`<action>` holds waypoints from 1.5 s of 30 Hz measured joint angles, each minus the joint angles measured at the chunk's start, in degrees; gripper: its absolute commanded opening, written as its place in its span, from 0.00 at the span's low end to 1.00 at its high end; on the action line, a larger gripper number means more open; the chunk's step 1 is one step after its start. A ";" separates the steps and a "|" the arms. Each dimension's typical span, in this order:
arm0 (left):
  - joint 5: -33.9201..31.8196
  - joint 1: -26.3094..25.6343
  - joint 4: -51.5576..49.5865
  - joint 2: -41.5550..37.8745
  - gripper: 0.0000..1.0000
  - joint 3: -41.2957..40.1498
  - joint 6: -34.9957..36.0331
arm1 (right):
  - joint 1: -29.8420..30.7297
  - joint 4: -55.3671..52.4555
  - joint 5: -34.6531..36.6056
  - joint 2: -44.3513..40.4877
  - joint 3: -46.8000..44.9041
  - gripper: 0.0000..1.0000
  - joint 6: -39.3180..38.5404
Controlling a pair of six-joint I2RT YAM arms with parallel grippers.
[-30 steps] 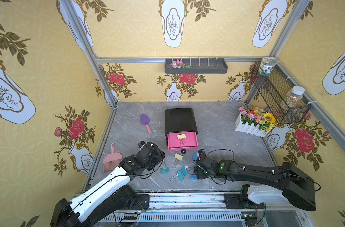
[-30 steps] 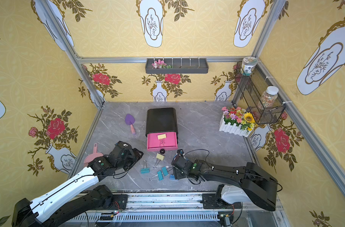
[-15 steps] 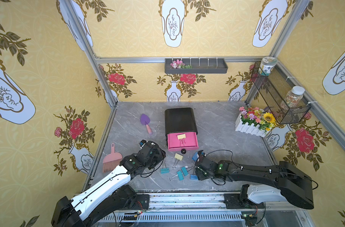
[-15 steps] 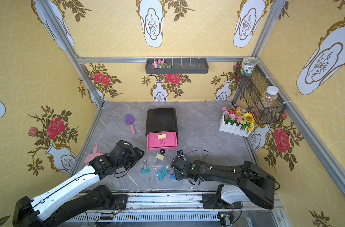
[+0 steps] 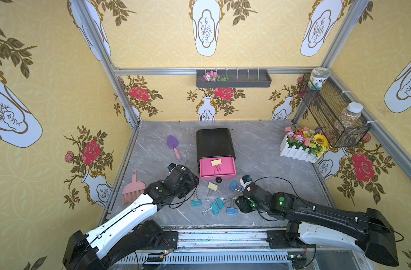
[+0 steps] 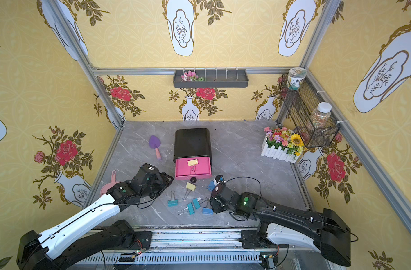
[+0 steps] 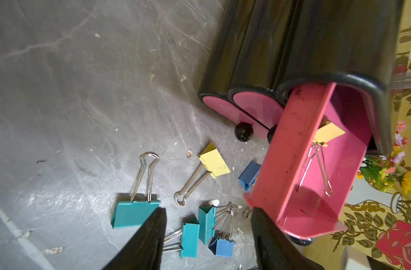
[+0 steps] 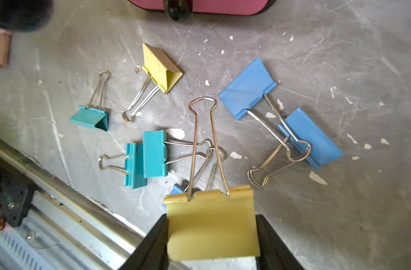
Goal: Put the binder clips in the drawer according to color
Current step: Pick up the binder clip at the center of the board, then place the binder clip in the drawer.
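Pinching yellow binder clip [image 8: 211,224] in right gripper [image 8: 211,218], left gripper [image 7: 208,211] spread empty; likely needing lift toward open pink drawer [image 5: 217,173], eleven o'clock.

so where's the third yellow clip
Right wrist view: the third yellow clip is pinched in the right tool, over a blue clip beside the teal pair; the top views hide it.
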 measured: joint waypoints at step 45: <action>-1.42 1.03 -0.02 -3.89 0.65 -1.84 -0.50 | -11.61 -12.02 -18.12 30.18 46.38 0.55 -28.61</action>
